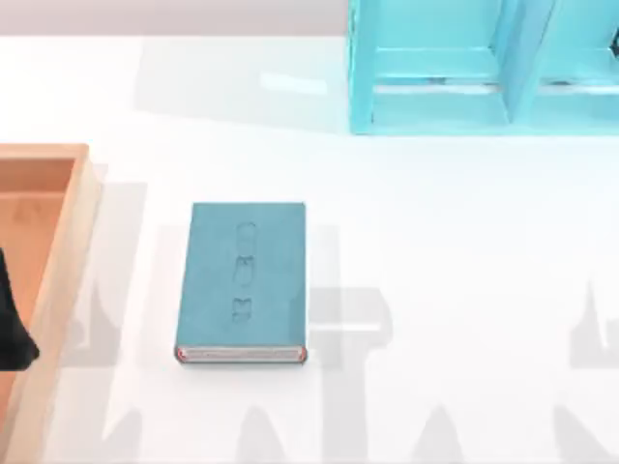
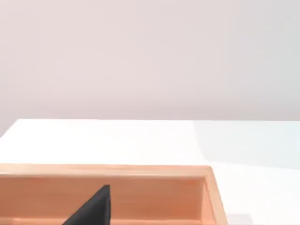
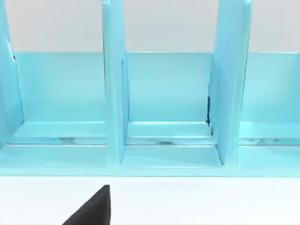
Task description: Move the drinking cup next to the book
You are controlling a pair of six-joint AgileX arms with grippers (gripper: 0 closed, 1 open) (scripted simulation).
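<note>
Flat on the smooth white table [image 1: 435, 242], a little left of its middle, lay the rectangular teal-blue hardcover book [image 1: 246, 275], its matte cover carrying faint embossed marks, with white page edges and red trim at its near end. A shallow tray of pale orange wood [image 1: 60, 280] with raised straight walls sat against the table's left edge, well apart from the book. Over that tray a dark, angular part of the left arm [image 1: 12, 324] showed, and the left wrist view caught one black wedge-shaped finger [image 2: 93, 208] above the tray's wooden floor; whether that gripper was released or clenched I cannot tell. At the far right stood a glossy light-blue shelf unit [image 1: 464, 68] with upright dividers, and the right wrist view faced its compartments with a black finger [image 3: 93, 208] over the white tabletop; that gripper's state I likewise cannot tell.
</note>
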